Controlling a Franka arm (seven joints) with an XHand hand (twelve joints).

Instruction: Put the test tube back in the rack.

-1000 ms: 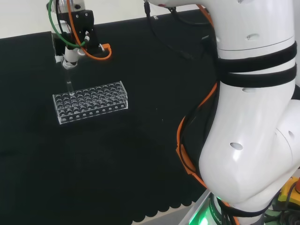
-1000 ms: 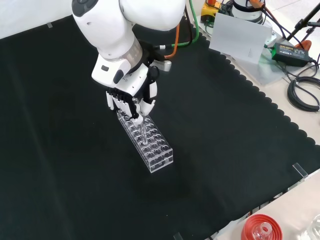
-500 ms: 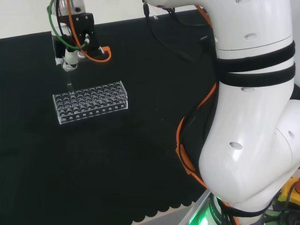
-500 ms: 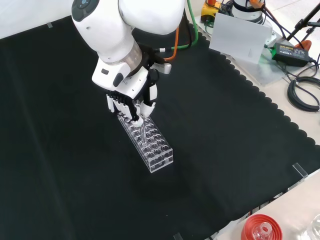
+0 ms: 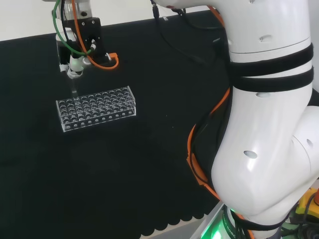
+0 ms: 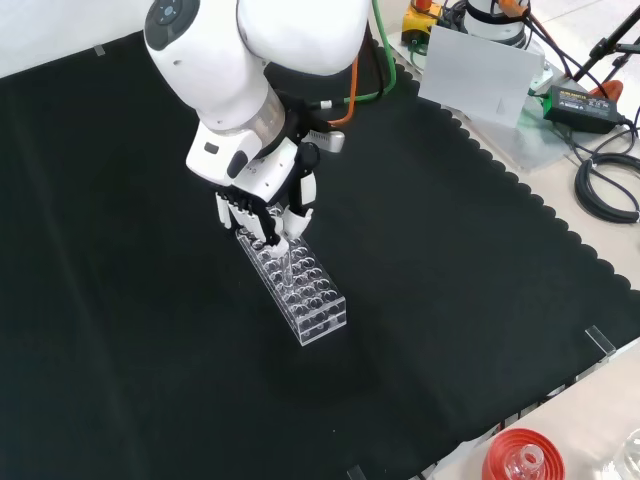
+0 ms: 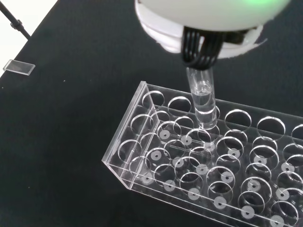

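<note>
A clear plastic test-tube rack (image 5: pixel 97 107) lies on the black cloth, seen too in the front view (image 6: pixel 300 285) and close up in the wrist view (image 7: pixel 189 165); its holes look empty. The hand (image 5: pixel 75 63) hangs over the rack's left end in the head view, shut on a clear glass test tube (image 5: pixel 74 89). The tube (image 6: pixel 281 258) points down from the hand (image 6: pixel 262 205). In the wrist view the dark fingers (image 7: pixel 203 45) pinch the tube (image 7: pixel 203 101) near its mouth. Its rounded lower end sits at the rack's top plate, over a hole near the end.
A red ribbed ring stand (image 6: pixel 520 460) with glassware sits beyond the cloth's scalloped edge at the front view's bottom right. A grey box (image 6: pixel 480 75) and cables (image 6: pixel 605 185) lie off the cloth at upper right. A small clear tag (image 7: pixel 19 67) marks the cloth's edge.
The hand with the tube has come down a little. The tube's lower end now reaches further down into the rack than a second ago.
</note>
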